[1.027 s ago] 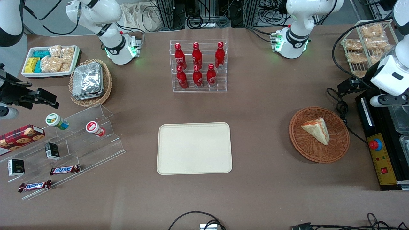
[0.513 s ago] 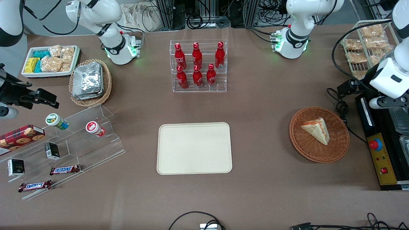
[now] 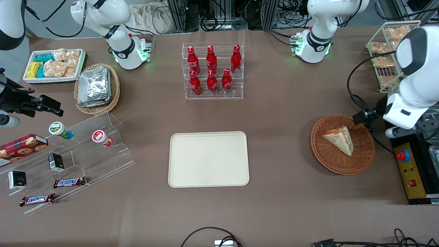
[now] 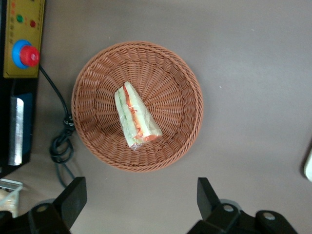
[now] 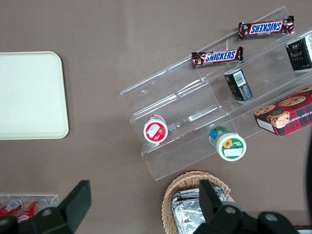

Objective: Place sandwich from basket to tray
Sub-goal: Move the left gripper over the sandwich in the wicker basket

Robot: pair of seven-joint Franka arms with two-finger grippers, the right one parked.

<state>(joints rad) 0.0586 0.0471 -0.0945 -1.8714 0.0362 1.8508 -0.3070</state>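
Observation:
The sandwich (image 3: 339, 139), a pale bread wedge with red-orange and green filling, lies in the round reddish-brown basket (image 3: 329, 161) toward the working arm's end of the table. It also shows in the left wrist view (image 4: 134, 117), in the middle of the basket (image 4: 180, 73). The cream tray (image 3: 208, 178) lies flat at the table's middle and holds nothing. My left gripper (image 3: 368, 116) hangs above the basket's rim, apart from the sandwich. Its fingers (image 4: 73, 197) are spread wide and hold nothing.
A black control box with a red stop button (image 3: 403, 155) and a coiled cable (image 3: 367, 115) lie beside the basket. A clear rack of red bottles (image 3: 212, 70) stands farther from the front camera than the tray. A wire rack of snack bags (image 3: 384, 58) stands near the table's corner.
The left arm has moved down, with only a slight shift sideways. The sandwich, basket and tray have not moved.

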